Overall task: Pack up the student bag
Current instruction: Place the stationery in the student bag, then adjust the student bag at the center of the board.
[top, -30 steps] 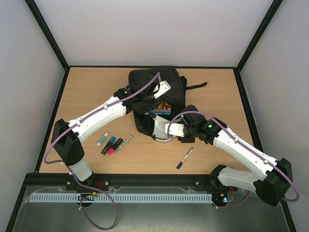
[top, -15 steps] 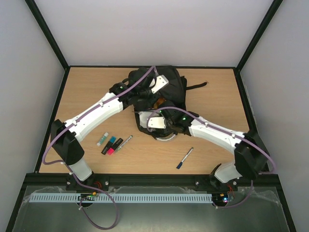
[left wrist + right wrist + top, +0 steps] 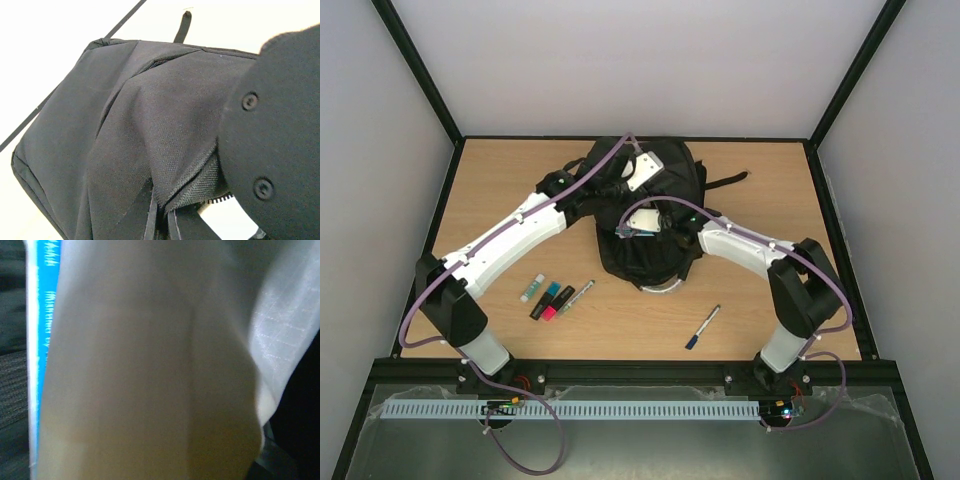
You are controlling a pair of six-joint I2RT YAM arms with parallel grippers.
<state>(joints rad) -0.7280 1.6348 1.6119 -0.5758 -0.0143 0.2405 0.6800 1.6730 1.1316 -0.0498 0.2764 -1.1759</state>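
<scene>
Nearest the arm bases, right of centre, a blue-capped pen (image 3: 703,327) lies on the wooden tabletop (image 3: 500,200). Off to the left sits a small cluster of markers (image 3: 548,298), with a slim silver pen (image 3: 578,296) just beside them.

Beyond these, in the middle of the tabletop, lies the student bag (image 3: 675,195). Its grey handle (image 3: 663,287) curves out at the near edge.

The right hand (image 3: 638,228) reaches in from the right to the bag's open mouth. It grasps a pale flat item (image 3: 150,365) with a bright blue edge. That item fills the right wrist view, too blurred to name.

Farther back, the left hand (image 3: 628,192) is clenched on the bag's black fabric. It pinches the cloth beside the zip, so the cloth rises in a ridge toward its fingers (image 3: 270,150).

At the far right of the bag, a black strap (image 3: 725,181) trails out across the wood.
</scene>
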